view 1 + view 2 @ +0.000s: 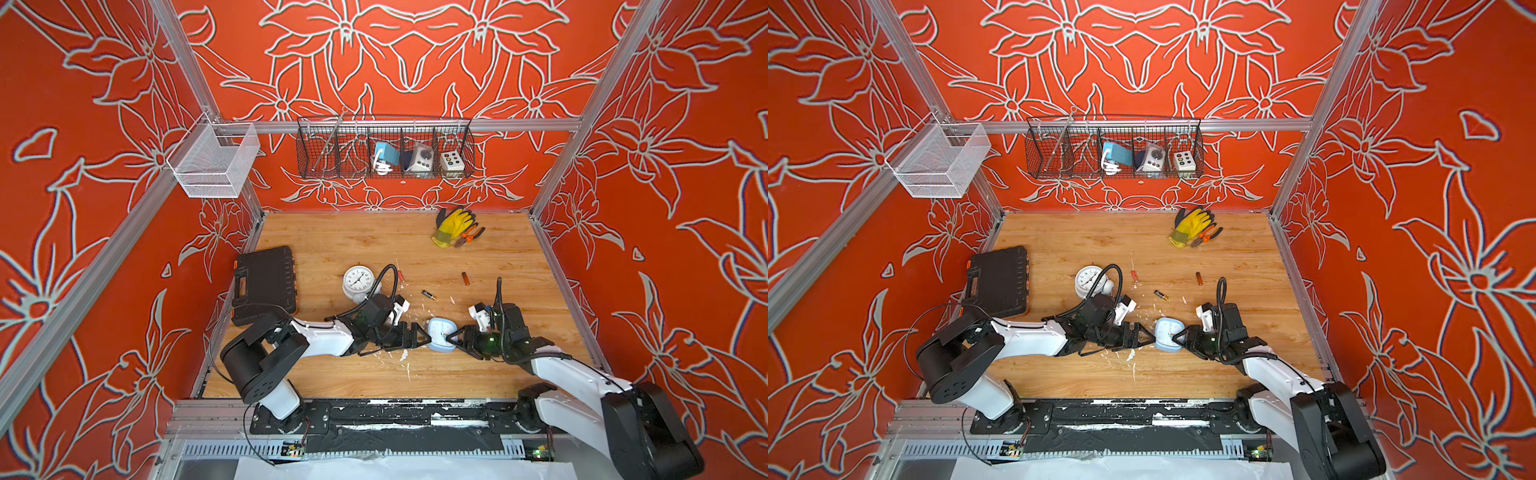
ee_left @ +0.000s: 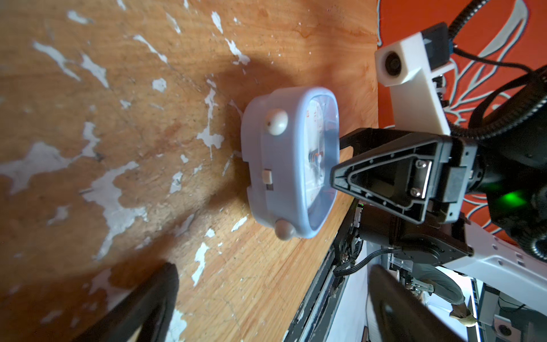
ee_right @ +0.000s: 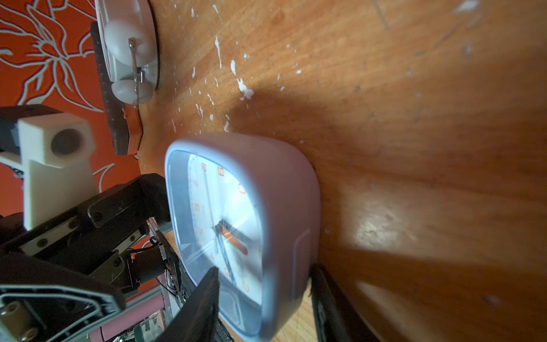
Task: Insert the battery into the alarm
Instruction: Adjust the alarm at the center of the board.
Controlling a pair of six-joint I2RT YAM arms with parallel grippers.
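Note:
The alarm (image 1: 439, 334) (image 1: 1168, 334) is a light blue, rounded-square clock near the table's front, face up and tilted. My right gripper (image 1: 451, 336) (image 3: 266, 284) is shut on its right edge, one finger over the glass face (image 3: 236, 213) and the other under the back. My left gripper (image 1: 422, 336) (image 2: 272, 296) is open just left of the alarm (image 2: 284, 165), with nothing between its fingers. A black battery (image 1: 429, 295) lies on the wood behind the alarm. A copper-coloured battery (image 1: 466, 278) lies further back to the right.
A white round twin-bell clock (image 1: 357, 282) lies behind my left arm, beside a black tool case (image 1: 264, 284). A small red tool (image 1: 401, 276) lies near it. A yellow glove (image 1: 453, 224) and pliers (image 1: 471, 237) are at the back. A wire basket (image 1: 384, 147) hangs on the wall.

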